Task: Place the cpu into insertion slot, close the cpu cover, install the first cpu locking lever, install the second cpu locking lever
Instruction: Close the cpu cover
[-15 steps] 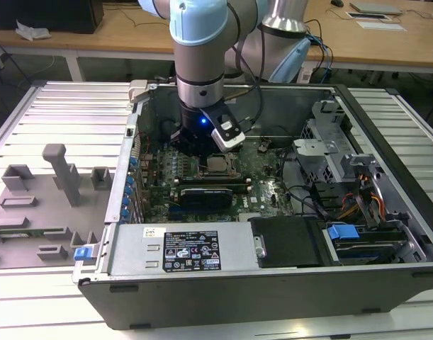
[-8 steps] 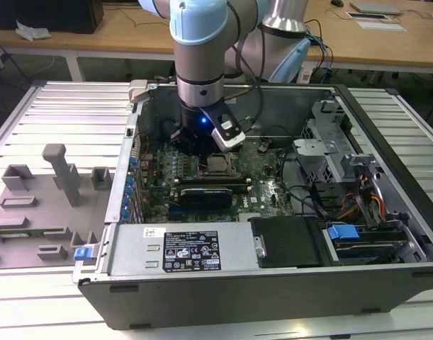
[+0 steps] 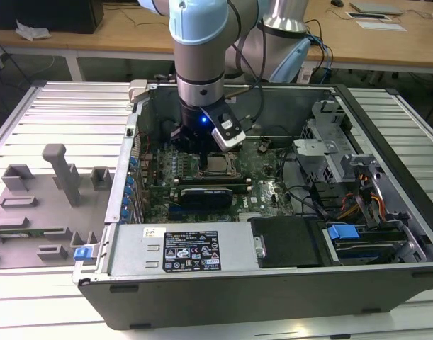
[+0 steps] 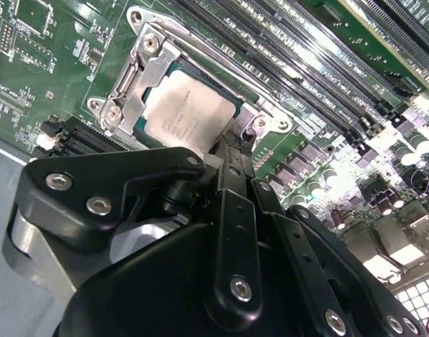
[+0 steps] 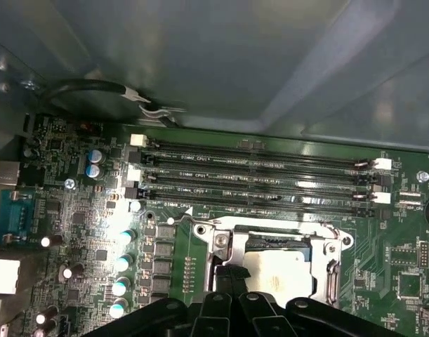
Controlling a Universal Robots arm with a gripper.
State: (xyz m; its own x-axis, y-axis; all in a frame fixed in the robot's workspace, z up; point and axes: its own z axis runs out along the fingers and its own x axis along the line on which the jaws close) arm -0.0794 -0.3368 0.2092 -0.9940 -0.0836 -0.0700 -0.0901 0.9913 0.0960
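Slatted metal table (image 3: 60, 106) is being used as the work surface. An open computer case (image 3: 273, 283) is being carried on it, across the centre and the exterior view's right, with grey fixture blocks (image 3: 60, 177) toward the exterior view's left. The arm is being held down inside the case, over the green motherboard (image 3: 273, 188).

The cpu (image 4: 186, 105) is being seen seated flat in the insertion slot (image 5: 270, 241), beside the long memory slots (image 5: 256, 175). The cpu cover (image 4: 140, 77) is being seen lying down around the chip, its frame edging the pale top. The locking levers are not being made out with certainty.

The tool (image 4: 232, 149) is being seen with its fingers drawn together: no gap is visible between them in both wrist views, and nothing is being gripped. Its tip is being seen at the cover's edge, just beside the chip. Whether contact is being made cannot be told.

Handling, judged: the cpu is being taken as light, stiff, thin and fragile, with a smooth, slippery metal top. Hold is best taken at opposite side edges, never the underside. The cover is being taken as thin springy sheet metal, best pressed on its frame rim.
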